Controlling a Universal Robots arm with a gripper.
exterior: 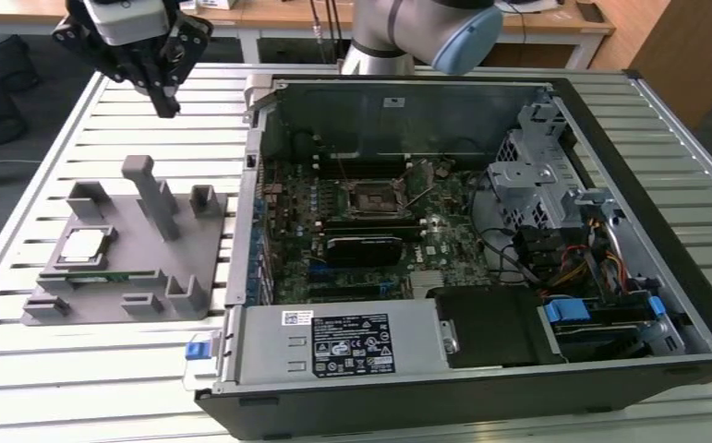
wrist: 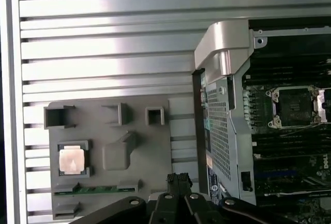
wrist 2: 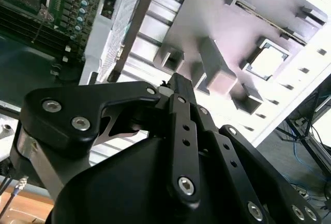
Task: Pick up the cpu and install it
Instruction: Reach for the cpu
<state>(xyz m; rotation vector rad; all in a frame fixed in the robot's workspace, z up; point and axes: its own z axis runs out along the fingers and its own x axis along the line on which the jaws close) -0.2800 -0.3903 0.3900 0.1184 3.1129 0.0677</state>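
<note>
The cpu (exterior: 85,245) is a silvery square chip lying flat in a recess of the grey holder (exterior: 134,286) on the slatted table, on the exterior view's left; it also shows in both wrist views as the cpu (wrist 2: 266,61) (wrist: 71,160). My black gripper (exterior: 164,103) hangs high above the table, well beyond the holder's far end, shut with nothing between its fingers (wrist: 178,180). The black socket frame (exterior: 378,198) on the motherboard inside the open computer case stands open, and the same socket (wrist: 295,105) appears in the first wrist view.
A thin green memory stick (exterior: 100,275) lies in the holder beside the cpu. Grey posts (exterior: 152,194) rise from the holder. The case wall (exterior: 253,185) stands between holder and motherboard. Drive cage and cables (exterior: 553,203) fill the case's right side.
</note>
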